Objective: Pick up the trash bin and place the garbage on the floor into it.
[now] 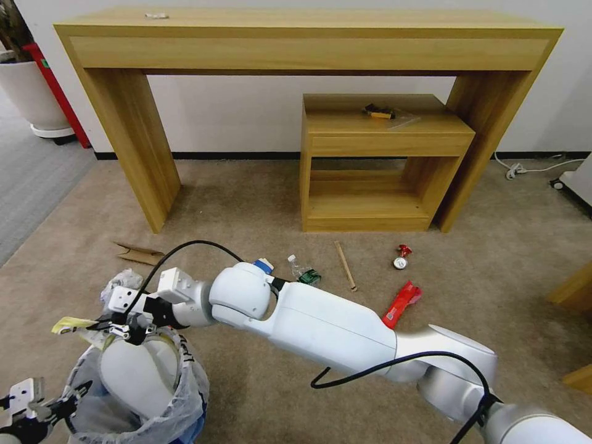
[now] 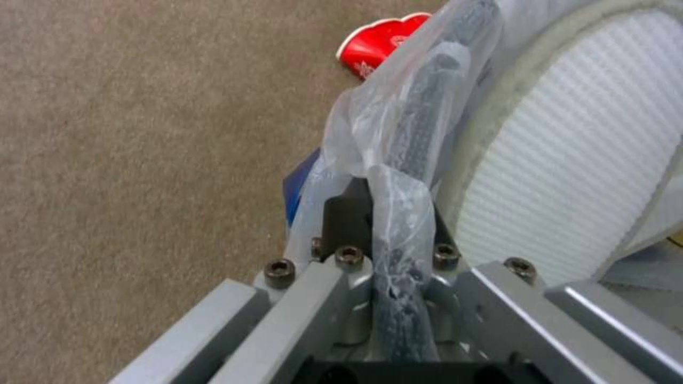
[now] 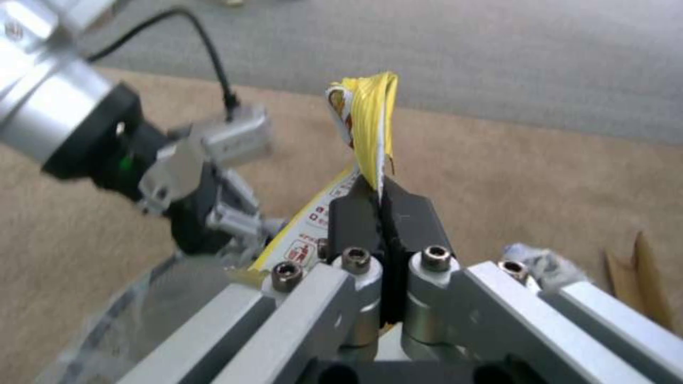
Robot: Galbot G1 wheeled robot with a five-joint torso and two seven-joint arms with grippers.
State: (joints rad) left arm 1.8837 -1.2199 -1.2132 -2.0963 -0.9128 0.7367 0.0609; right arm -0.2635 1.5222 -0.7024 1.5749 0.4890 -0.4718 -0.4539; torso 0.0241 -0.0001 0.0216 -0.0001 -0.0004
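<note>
The trash bin (image 1: 192,383), blue with a crinkly clear bag, sits low at my left, with a white insole (image 1: 135,370) standing inside it. My left gripper (image 1: 75,392) is shut on the bin's bag-covered rim (image 2: 427,106), and the insole (image 2: 584,160) is right beside it. Over the bin's far rim, my right gripper (image 1: 106,324) is shut on a flat yellow wrapper (image 1: 71,325), which sticks up past the pads (image 3: 370,117). Garbage on the beige floor (image 1: 246,203): cardboard (image 1: 139,253), crumpled paper (image 1: 121,282), blue carton (image 1: 264,266), small bottle (image 1: 302,270), stick (image 1: 345,265), red can (image 1: 401,258), red wrapper (image 1: 402,302).
A tall wooden table (image 1: 308,37) stands ahead, with a low wooden shelf unit (image 1: 370,160) under it holding a bagged black-yellow item (image 1: 379,111). Grey carpet (image 1: 31,179) and a white planter (image 1: 34,92) lie far left. A red-white cup (image 2: 377,42) lies on the carpet by the bin.
</note>
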